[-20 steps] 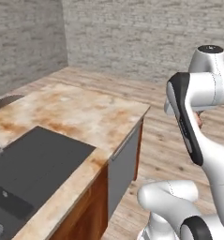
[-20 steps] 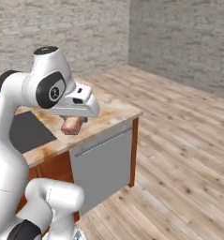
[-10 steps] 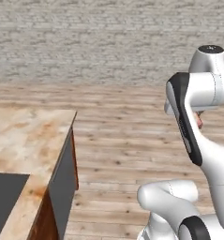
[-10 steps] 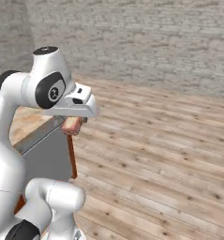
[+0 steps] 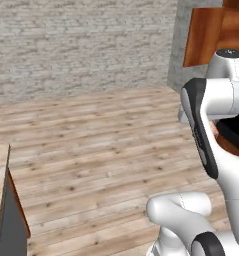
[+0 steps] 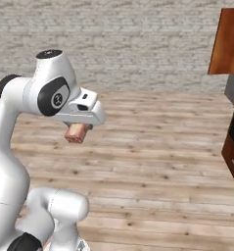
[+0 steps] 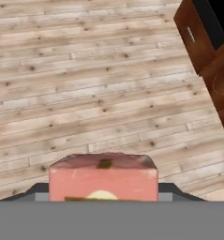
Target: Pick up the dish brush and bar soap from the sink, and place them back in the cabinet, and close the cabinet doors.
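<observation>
My gripper (image 6: 78, 131) is shut on the bar soap (image 6: 76, 133), a pinkish-red block held out in front of the arm, well above the wooden floor. In the hand view the bar soap (image 7: 103, 178) sits low in the middle and the fingertips show on either side of it. One open cabinet door (image 5: 211, 35) shows at the top right, the same cabinet door (image 6: 228, 41) also in the right base view. The reddish-brown cabinet (image 7: 197, 42) with its black oven (image 7: 217, 18) lies at the hand view's upper right, some way off. Dish brush and sink are out of view.
Bare plank floor (image 6: 152, 147) stretches between me and a grey brick wall (image 5: 81, 45). The counter's end (image 5: 6, 215), a tan top over a grey panel, stands at the lower left. A low drawer front (image 6: 232, 156) of the cabinet shows at the right edge.
The base has turned, so the whole picture shifted: counter and sink slid off to the left and the cabinet came in at the right. The soap stays in the gripper.
</observation>
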### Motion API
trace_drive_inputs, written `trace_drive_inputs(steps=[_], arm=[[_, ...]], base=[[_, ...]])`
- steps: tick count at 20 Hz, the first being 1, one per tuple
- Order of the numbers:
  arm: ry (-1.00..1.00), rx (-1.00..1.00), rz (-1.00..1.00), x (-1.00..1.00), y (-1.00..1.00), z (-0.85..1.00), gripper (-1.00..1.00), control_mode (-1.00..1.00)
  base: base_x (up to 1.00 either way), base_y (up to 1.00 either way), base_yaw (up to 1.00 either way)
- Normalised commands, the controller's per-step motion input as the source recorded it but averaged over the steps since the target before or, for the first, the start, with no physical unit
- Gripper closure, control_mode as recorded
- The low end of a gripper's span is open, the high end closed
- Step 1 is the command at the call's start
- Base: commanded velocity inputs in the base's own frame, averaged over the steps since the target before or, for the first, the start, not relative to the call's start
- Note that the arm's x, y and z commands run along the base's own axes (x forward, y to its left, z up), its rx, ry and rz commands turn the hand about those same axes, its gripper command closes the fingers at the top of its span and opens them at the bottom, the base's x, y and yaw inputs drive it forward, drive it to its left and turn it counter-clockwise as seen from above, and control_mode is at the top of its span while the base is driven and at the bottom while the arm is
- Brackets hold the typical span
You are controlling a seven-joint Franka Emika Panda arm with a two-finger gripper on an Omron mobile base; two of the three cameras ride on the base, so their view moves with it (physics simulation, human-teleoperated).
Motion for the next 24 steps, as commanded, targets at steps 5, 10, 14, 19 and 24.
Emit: trace_drive_inputs(steps=[5,10,14,19,24], arm=[[0.00,0.00,0.00,0.00,0.00,0.00,1.00,1.00],[0.00,0.00,0.00,0.00,0.00,0.00,1.00,1.00],[0.00,0.00,0.00,0.00,0.00,0.00,1.00,1.00],[0.00,0.00,0.00,0.00,0.00,0.00,1.00,1.00],[0.00,0.00,0.00,0.00,0.00,0.00,1.00,1.00]], base=[[0.98,0.01,-0.09],[1.00,0.02,0.02],[1.00,0.00,0.04],[1.00,0.00,0.03],[1.00,0.00,0.00]])
